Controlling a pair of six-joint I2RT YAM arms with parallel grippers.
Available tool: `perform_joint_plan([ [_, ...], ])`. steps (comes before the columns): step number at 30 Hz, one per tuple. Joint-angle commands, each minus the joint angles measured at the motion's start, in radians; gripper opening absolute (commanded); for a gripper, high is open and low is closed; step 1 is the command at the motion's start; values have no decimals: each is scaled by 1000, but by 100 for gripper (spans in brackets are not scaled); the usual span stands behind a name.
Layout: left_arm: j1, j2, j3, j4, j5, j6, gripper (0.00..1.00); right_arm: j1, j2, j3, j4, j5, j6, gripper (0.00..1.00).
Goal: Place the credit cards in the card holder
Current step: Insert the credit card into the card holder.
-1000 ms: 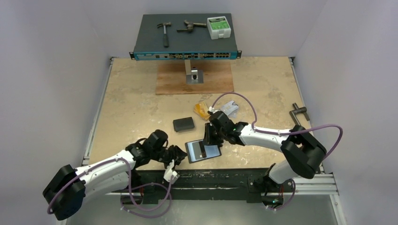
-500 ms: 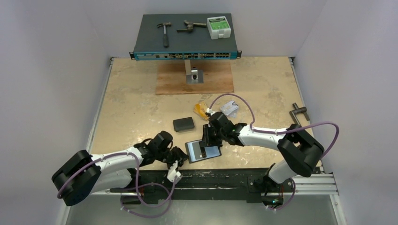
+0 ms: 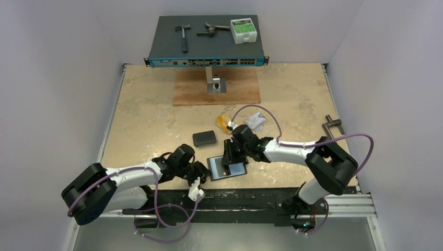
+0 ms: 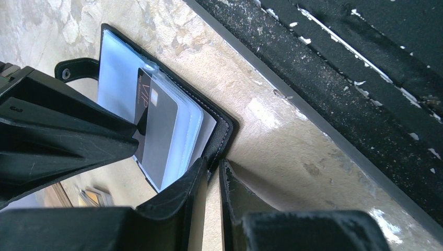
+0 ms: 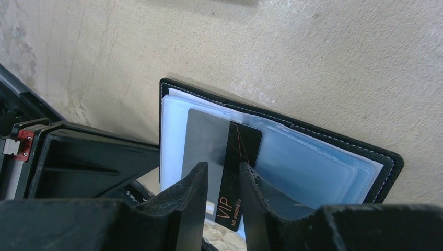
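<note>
The black card holder (image 3: 239,170) lies open near the table's front edge, clear pockets up (image 5: 313,167). A dark card printed VIP (image 5: 245,141) lies partly inside a pocket, also seen in the left wrist view as the dark card (image 4: 159,130). My right gripper (image 5: 223,166) hovers over that card, jaws slightly open, the card flat beneath them and not pinched. My left gripper (image 4: 213,163) is slightly open at the card holder's stitched corner edge (image 4: 223,130). A gold-orange card (image 3: 224,123) and a silver card (image 3: 256,120) lie farther back.
A plain black pouch (image 3: 204,138) lies left of the cards. A wooden board (image 3: 217,88) and a network switch (image 3: 206,42) carrying tools stand at the back. A metal handle (image 3: 331,126) sits at the right edge. The black front rail (image 4: 339,73) runs just beside the holder.
My left gripper has moved right to the holder's corner and narrowed its jaws. My right gripper has shifted slightly left over the card and its jaws have parted a little.
</note>
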Motion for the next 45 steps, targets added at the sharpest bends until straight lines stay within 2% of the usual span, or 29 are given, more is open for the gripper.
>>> perform_joint_plan([
  [1, -10, 12, 19, -47, -11, 31, 14, -4, -20, 18, -10, -15, -35, 29],
  [8, -17, 0, 1, -53, -15, 35, 12, -5, -73, 7, -68, 30, -38, 33],
  [24, -32, -8, -9, -34, -19, 14, 10, -6, -26, -15, -16, 1, -60, 36],
  [45, -46, -10, -14, 8, -17, -13, 10, 59, 19, 38, -16, 3, -47, 34],
])
